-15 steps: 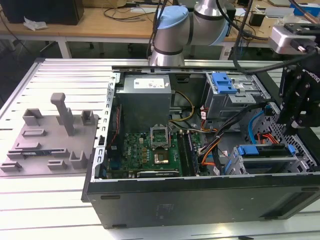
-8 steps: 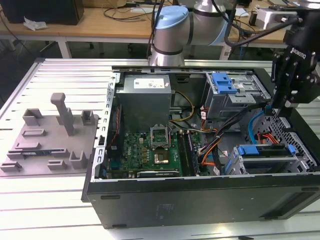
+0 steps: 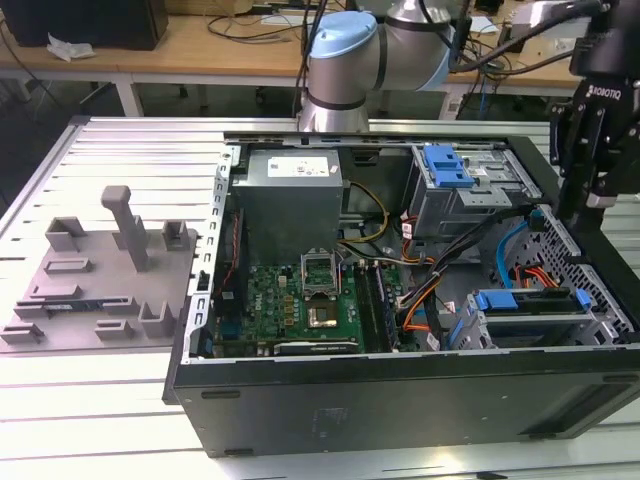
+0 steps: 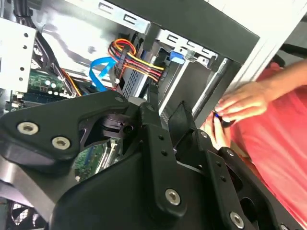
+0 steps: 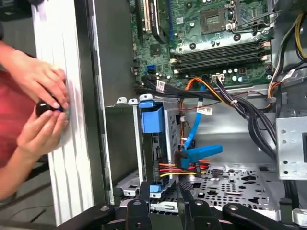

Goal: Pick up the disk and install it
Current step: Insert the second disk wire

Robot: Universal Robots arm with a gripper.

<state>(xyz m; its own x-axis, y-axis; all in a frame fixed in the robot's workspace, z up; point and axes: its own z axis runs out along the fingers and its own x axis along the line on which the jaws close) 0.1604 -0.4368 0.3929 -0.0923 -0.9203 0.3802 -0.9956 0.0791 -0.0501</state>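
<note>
The disk (image 3: 527,300) sits in the drive cage at the computer case's (image 3: 400,400) near corner on the exterior view's right, long axis running left-right, seemingly seated on edge. The hand (image 3: 590,190) hangs over the case's right-end wall, fingers slightly parted, holding nothing.

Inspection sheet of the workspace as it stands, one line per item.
Surface: slatted metal table carrying an open computer case.
Job's things: disk in its blue carrier sits in the lower drive bay, at the exterior view's right.
Clutter: grey fixture plate beside the case.
Grippers: gripper open, holding nothing, over the case's right-end wall.
Cables: blue cable and red-yellow bundle next to the bay.
Surroundings: a person's hands hold a small dark object outside the case wall; wooden benches behind.
</note>
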